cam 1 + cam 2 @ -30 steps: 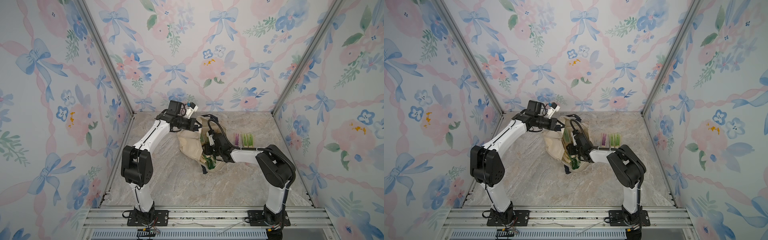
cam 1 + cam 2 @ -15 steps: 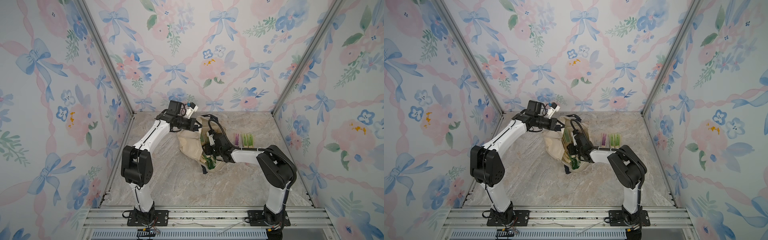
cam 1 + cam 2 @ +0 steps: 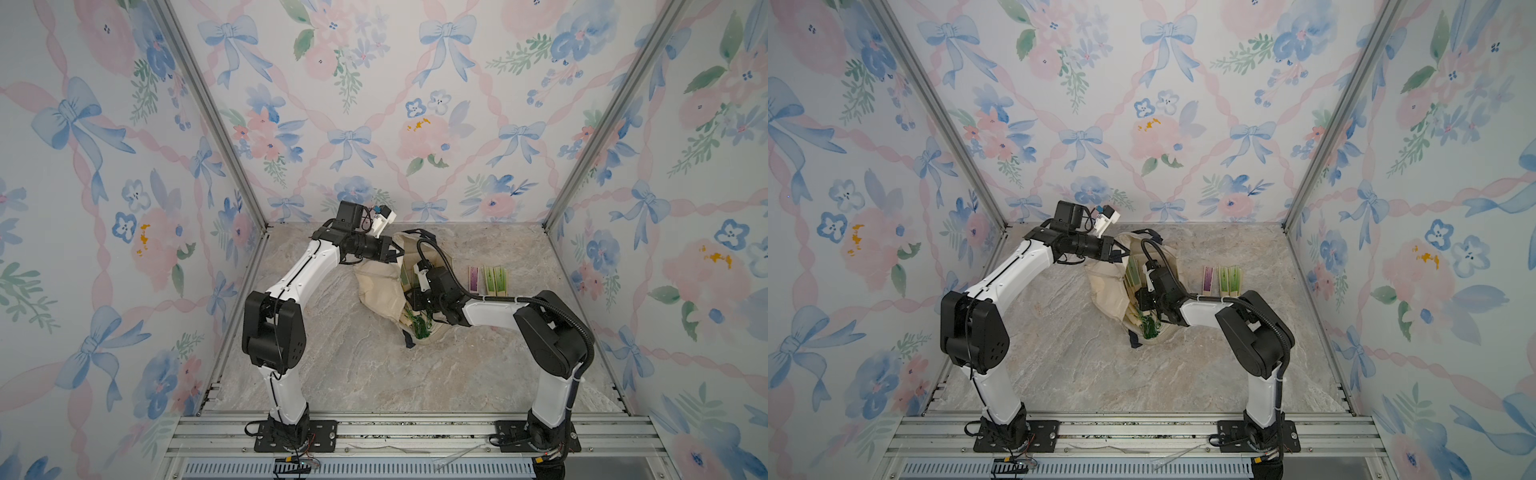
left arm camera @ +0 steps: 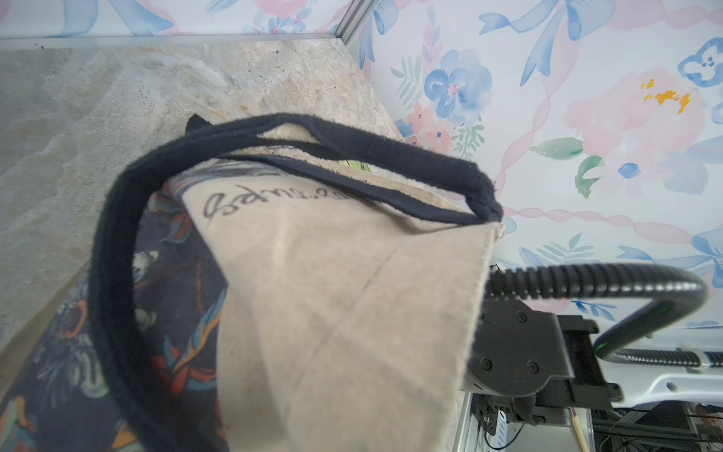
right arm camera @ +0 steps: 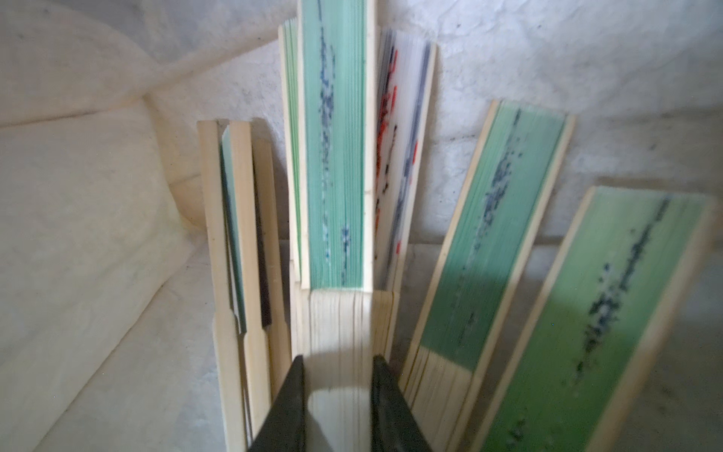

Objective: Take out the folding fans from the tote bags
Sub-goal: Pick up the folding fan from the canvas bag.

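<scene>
**Right claw is in the tote, on a fan's rib end**

The left arm comes up from the lower left of the frame, elbow bent and forearm about level. The left claw (image 3: 394,252) is pressed together on the top rim of the tote bag (image 3: 376,286), holding the mouth up just above centre. The right arm comes in low from the lower right, forearm nearly flat, with the right claw (image 3: 417,300) poked into the bag's mouth.

Both top views only show black hardware over cream cloth there. The right wrist view shows the inside: several closed fans leaning on canvas, and the claw's fingers (image 5: 291,407) pinching the bamboo ribs of the middle green fan (image 5: 336,176), one each side. It's a bit blurry.

The left wrist view just gets the bag's printed side and navy handle (image 4: 117,254). Right of the bag, three fans (image 3: 489,281) lie side by side on the counter (image 3: 365,374).
</scene>
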